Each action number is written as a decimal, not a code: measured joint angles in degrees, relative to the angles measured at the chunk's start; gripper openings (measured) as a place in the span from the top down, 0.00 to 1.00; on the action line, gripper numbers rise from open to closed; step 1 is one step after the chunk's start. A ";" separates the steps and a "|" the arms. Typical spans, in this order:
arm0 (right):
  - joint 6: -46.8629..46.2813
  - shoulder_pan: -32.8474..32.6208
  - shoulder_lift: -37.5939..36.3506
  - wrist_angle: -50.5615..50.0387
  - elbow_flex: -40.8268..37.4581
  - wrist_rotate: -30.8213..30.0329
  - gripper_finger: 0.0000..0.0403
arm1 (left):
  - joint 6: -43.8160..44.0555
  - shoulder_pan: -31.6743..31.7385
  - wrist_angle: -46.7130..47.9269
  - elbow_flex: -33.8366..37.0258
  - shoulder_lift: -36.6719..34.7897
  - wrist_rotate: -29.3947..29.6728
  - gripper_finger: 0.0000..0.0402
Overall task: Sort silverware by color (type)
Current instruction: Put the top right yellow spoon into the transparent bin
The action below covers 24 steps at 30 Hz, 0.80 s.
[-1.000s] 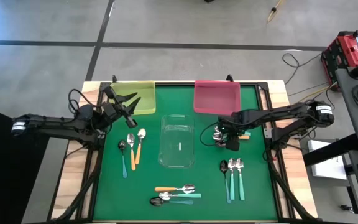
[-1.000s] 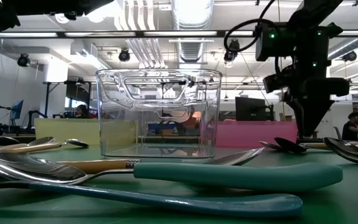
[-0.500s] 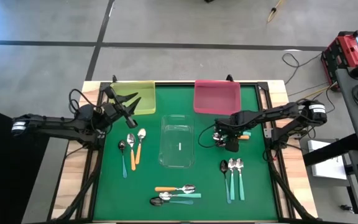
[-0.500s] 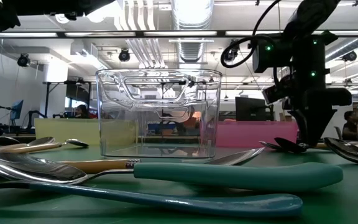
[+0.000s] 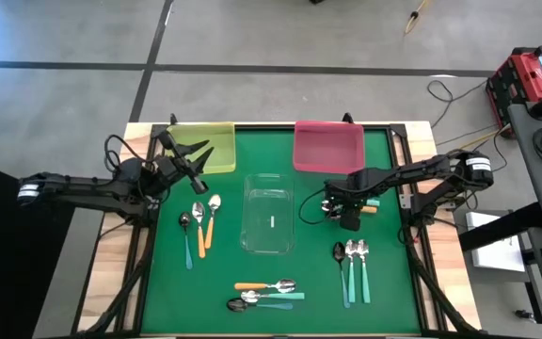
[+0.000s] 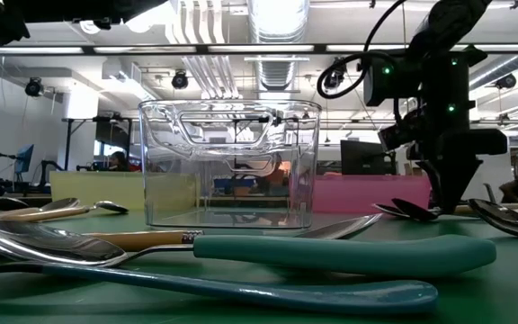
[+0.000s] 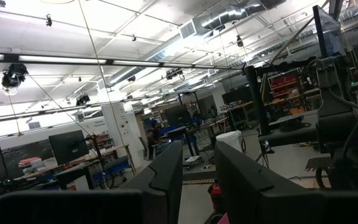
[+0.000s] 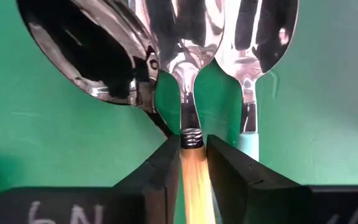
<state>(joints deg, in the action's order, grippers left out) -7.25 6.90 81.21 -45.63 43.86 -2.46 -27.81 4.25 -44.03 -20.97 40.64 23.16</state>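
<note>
I get even, bright light over the green mat (image 5: 271,273), with only faint shadows beside the clear tray (image 5: 268,215). At table height, ceiling strip lights (image 6: 268,45) glare above that tray and the nearest teal handle (image 6: 349,252) is soft. My right wrist camera shows hard reflections in the spoon bowls (image 8: 185,37). The left wrist camera's hall lights bloom.

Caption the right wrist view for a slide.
Right gripper closes on an orange-handled spoon lying between two other spoons on the green mat.
</note>
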 joint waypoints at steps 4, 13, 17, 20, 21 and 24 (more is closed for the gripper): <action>0.45 0.00 0.00 0.11 0.00 -0.18 0.90 | 0.00 -0.02 -0.01 0.00 0.00 0.00 0.81; -0.24 0.02 -0.71 -0.57 0.06 0.22 0.92 | 0.00 -0.01 -0.01 0.00 0.00 0.00 0.81; -1.62 0.00 -2.22 -1.04 0.71 1.73 0.93 | 0.00 -0.02 -0.01 0.00 0.00 0.00 0.81; -2.96 0.00 -3.73 -1.28 0.90 2.72 0.94 | 0.00 0.00 -0.02 0.00 0.00 0.00 0.81; -3.55 0.00 -4.40 -1.37 1.03 2.93 0.95 | 0.00 -0.02 -0.02 0.00 0.00 0.00 0.81; -4.64 0.00 -6.66 -1.13 1.40 2.95 0.98 | 0.00 -0.02 -0.02 0.00 0.00 0.00 0.81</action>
<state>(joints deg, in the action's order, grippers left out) -11.89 6.90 74.55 -46.76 45.25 0.49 -27.81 4.23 -44.05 -20.97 40.64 23.16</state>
